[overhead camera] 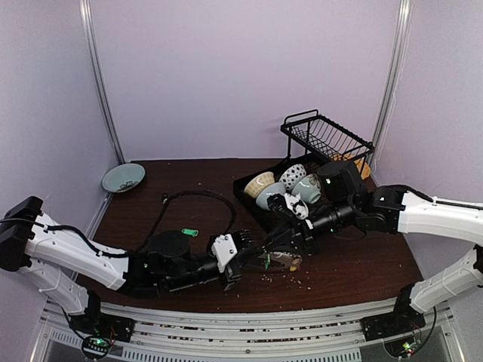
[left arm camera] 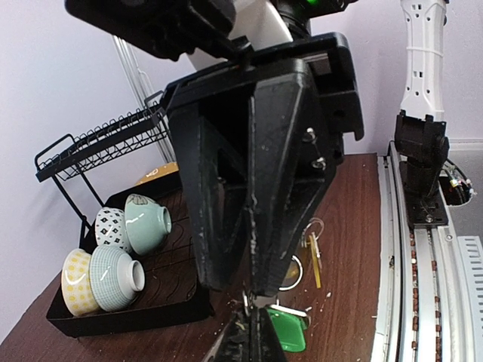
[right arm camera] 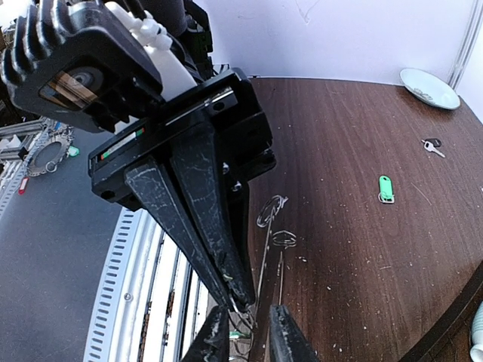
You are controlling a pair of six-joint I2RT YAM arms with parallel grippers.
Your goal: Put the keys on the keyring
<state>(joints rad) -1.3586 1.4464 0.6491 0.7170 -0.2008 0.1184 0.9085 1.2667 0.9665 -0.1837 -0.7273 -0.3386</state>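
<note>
- Now both claws meet tip to tip above the tabletop (overhead camera: pixel 355 271), just in front of the bowl tray (overhead camera: pixel 243 197).
- Left claw (right arm camera: pixel 237 296): fingers pressed together, a tight pinch. There's a small shiny bit at the tips, but I can't tell what it is.
- Right claw (right arm camera: pixel 246 324): narrow, only a slim gap in its own view. The thin keyring (right arm camera: pixel 266 253) wire runs down into that gap, and I can't tell whether it is gripped.
- Keys (overhead camera: pixel 275 262) are bunched right under the two claws, in front of the tray. A green tag hangs among them.
- A green tag (overhead camera: pixel 189 232) lies alone, well to the left of the tray.
- A small key (right arm camera: pixel 432 147) sits farther from the tray still, also on its own.
</note>
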